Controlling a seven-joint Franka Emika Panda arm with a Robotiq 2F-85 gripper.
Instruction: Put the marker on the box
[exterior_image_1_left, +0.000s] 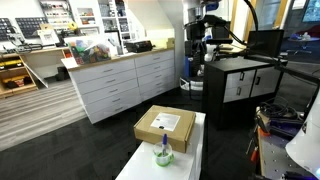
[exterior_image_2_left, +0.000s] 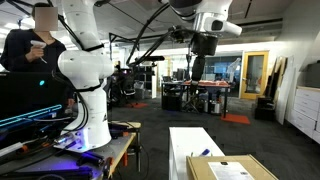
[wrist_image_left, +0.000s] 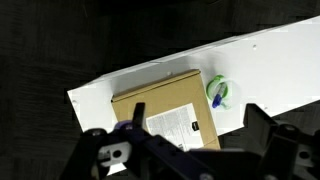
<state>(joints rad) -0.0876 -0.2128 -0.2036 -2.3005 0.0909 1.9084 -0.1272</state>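
The brown cardboard box (exterior_image_1_left: 165, 126) with a white label lies flat on the white table (exterior_image_1_left: 196, 160). It also shows in the wrist view (wrist_image_left: 160, 105) and at the bottom edge of an exterior view (exterior_image_2_left: 232, 168). The marker (wrist_image_left: 217, 97), dark blue with a lighter part, stands inside a translucent green cup (wrist_image_left: 221, 92) right beside the box. The cup (exterior_image_1_left: 163, 155) and marker (exterior_image_1_left: 164, 146) sit at the box's near corner. My gripper (wrist_image_left: 190, 150) is open and empty, high above the box and cup. It shows in both exterior views (exterior_image_1_left: 198, 45) (exterior_image_2_left: 203, 44).
White cabinets (exterior_image_1_left: 120, 85) stand across a dark floor. A black-and-white cabinet (exterior_image_1_left: 240, 85) stands behind the table. My white robot arm (exterior_image_2_left: 85, 70) and a person stand beside a cluttered bench (exterior_image_2_left: 100, 150).
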